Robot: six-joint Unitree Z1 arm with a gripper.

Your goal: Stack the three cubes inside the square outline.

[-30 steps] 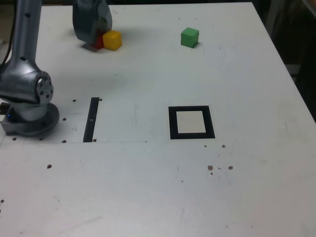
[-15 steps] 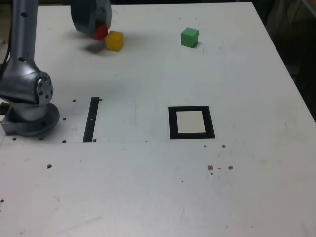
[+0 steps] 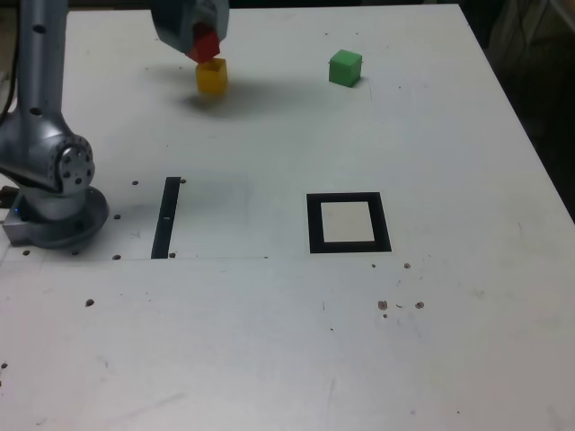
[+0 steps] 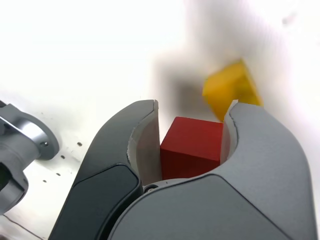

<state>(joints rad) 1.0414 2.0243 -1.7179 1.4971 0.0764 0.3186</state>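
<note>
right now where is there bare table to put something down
Bare: the near half of the table, the stretch between black strip and square outline, and the exterior view's right edge. Crowded: the far left, where the end effector holds the red cube above the yellow cube.

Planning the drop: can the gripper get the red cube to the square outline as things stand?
Probably yes. The gripper is shut on the red cube, lifted off the table. The square outline is bare, and only open tabletop lies between; the yellow cube and green cube sit away from it.
</note>
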